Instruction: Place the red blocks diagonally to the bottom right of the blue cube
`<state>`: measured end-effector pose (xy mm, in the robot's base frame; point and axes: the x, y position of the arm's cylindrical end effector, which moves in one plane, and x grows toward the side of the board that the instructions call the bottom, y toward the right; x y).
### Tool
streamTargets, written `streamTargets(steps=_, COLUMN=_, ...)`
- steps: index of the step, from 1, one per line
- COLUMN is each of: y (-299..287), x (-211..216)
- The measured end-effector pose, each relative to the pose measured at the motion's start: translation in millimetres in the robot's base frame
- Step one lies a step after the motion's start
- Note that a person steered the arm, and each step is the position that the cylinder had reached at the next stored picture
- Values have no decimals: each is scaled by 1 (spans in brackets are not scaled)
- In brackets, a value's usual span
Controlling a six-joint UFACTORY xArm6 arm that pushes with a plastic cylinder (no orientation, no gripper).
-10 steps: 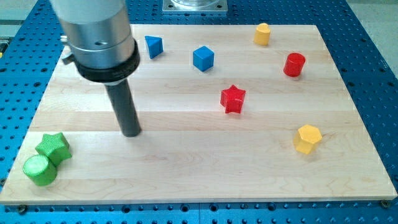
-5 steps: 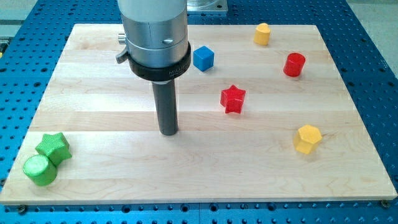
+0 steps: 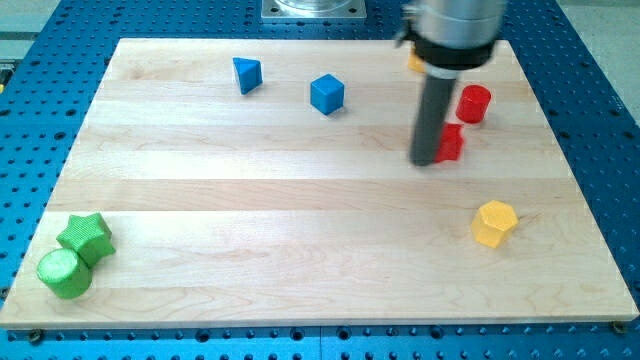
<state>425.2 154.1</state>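
Observation:
The blue cube (image 3: 327,94) sits near the view's top, left of centre-right. The red cylinder (image 3: 474,103) stands at the upper right. The red star (image 3: 451,143) lies just below and left of the cylinder, partly hidden behind my rod. My tip (image 3: 424,160) rests on the board, touching the red star's left side. The star lies to the lower right of the blue cube, well away from it.
A blue triangular block (image 3: 247,74) sits at the upper left. A yellow block (image 3: 416,62) peeks out behind the arm at the top. A yellow hexagonal block (image 3: 494,222) lies at the lower right. A green star (image 3: 86,235) and green cylinder (image 3: 63,272) sit at the lower left.
My tip has swept from the board's left to the right, reaching the red star. The star has shifted right and slightly up, close to the red cylinder.

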Motion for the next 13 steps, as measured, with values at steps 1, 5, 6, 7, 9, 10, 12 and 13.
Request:
streamTargets(steps=1, y=-11, x=-3)
streamTargets(steps=5, y=17, x=-94)
streamTargets(steps=6, y=62, x=-116)
streamTargets(steps=7, y=62, x=-101)
streamTargets(steps=9, y=60, x=-109)
streamTargets(steps=10, y=89, x=-123)
streamTargets(steps=12, y=55, x=-82)
streamTargets(steps=13, y=66, x=-121)
